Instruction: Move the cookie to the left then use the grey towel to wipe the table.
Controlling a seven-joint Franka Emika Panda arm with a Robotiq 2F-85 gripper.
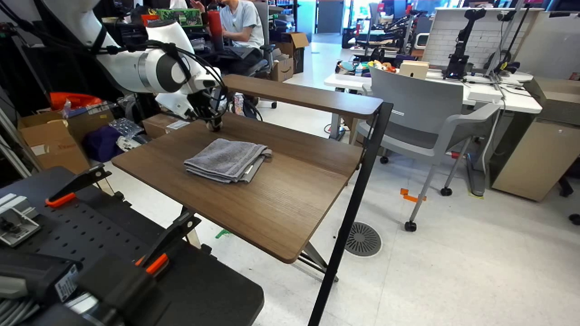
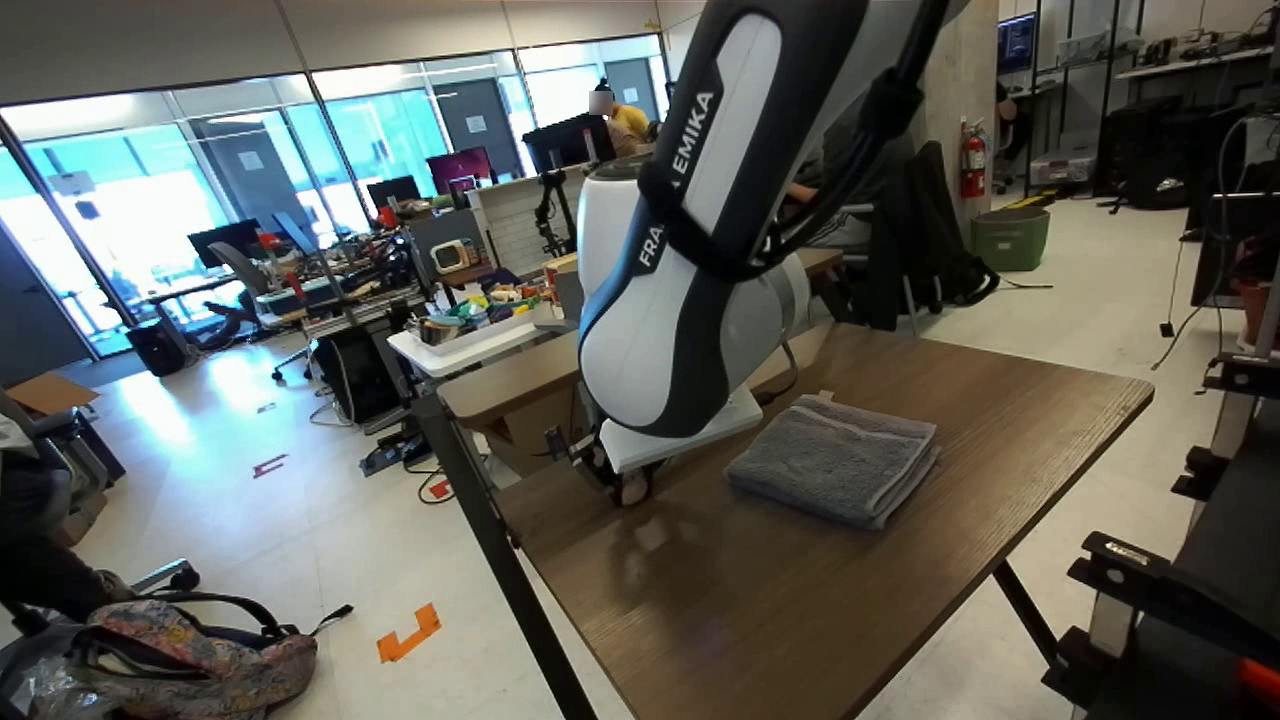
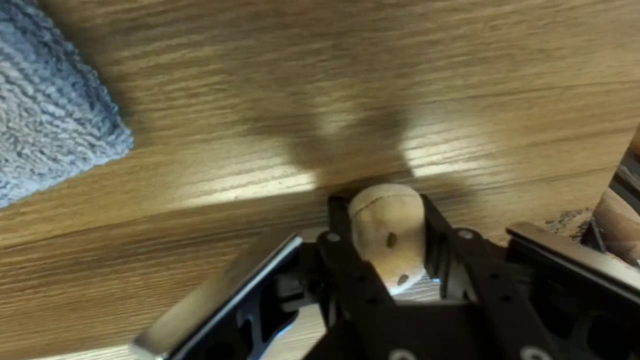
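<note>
The cookie, a tan lump with dark spots, sits between both fingers of my gripper in the wrist view. The fingers are opening to let it go. In the exterior views the cookie is small and partly hidden by the gripper, low over the table; I cannot tell if it touches the top. The grey towel lies folded on the table, apart from the gripper. It also shows in an exterior view, and its corner shows at the left of the wrist view.
A raised wooden shelf runs along one long side of the table, held by a slanted black metal leg. A dark bench with clamps stands close to the opposite side. A grey chair stands beyond the shelf.
</note>
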